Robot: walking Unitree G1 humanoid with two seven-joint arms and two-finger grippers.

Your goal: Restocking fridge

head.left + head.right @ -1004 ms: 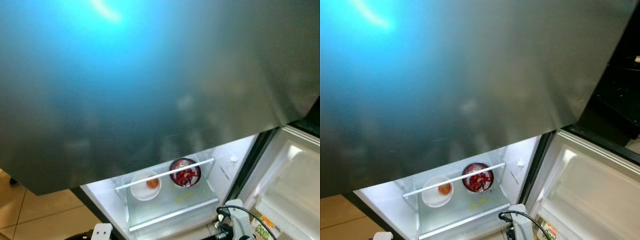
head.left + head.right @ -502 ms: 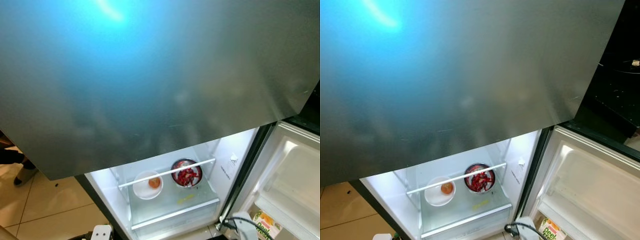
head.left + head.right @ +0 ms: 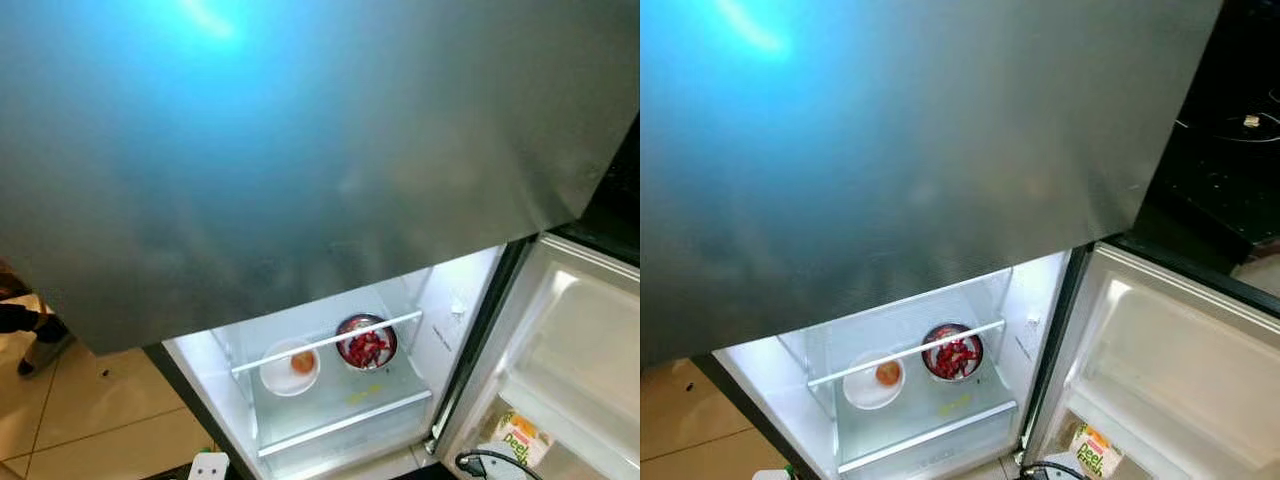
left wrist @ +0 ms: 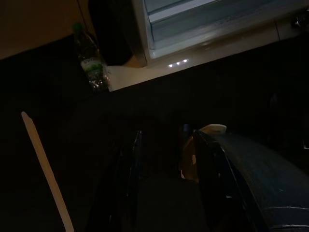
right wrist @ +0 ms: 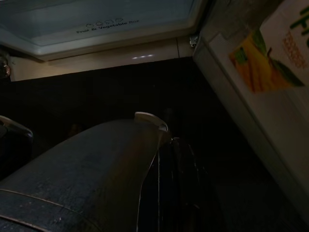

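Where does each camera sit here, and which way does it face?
Left eye view: on the head, facing down past the grey freezer door into the lit fridge compartment.
Right eye view: same head, same scene; open fridge door with a juice carton.
Left wrist view: on the left arm, dark; a water bottle beside the fridge base.
Right wrist view: on the right arm, facing the crisper drawer.
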